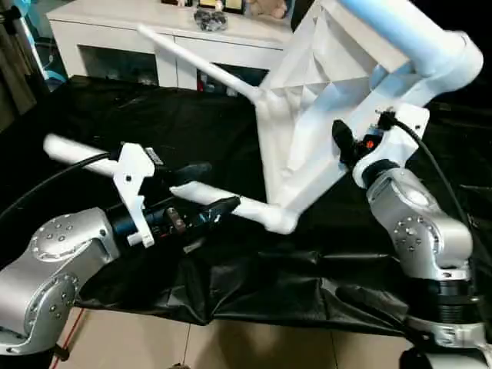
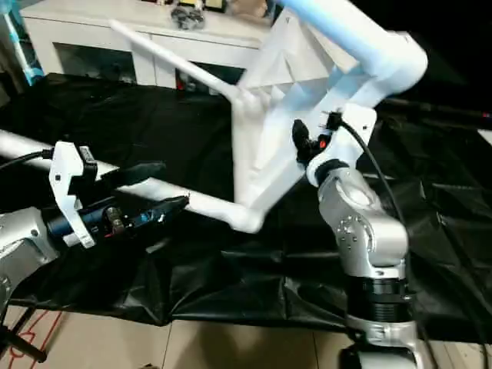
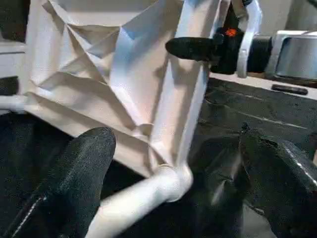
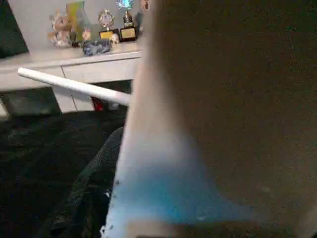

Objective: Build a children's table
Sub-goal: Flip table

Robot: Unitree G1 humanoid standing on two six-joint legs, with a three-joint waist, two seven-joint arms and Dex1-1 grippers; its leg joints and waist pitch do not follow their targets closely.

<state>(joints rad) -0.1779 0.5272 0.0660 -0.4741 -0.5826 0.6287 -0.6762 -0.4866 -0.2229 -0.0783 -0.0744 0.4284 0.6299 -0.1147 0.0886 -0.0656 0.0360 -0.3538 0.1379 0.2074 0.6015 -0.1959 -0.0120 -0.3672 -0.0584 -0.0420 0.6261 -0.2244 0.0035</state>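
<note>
Over the black cloth [image 1: 192, 284], your children's table [image 1: 307, 115] is tipped on edge, ribbed underside facing left, legs jutting out. Your left gripper [image 1: 201, 192] has its fingers spread around the near leg [image 1: 231, 204], not clenched. Your right gripper [image 1: 344, 138] clamps the top's right rim.

Dark work surface before a white cabinet

A crinkled black sheet [image 1: 154, 123] covers the work surface, its glossy edge folding down toward 6 o'clock over a pale tiled floor [image 1: 254, 346]. At 12 o'clock stands a low white cabinet [image 1: 115, 34] with glass doors, dim shapes behind the panes. On its top sit small trophies [image 4: 116, 25], a soft toy [image 4: 59, 29] and a dark bundle [image 4: 96, 47], against a plain light wall [image 4: 34, 15].
</note>
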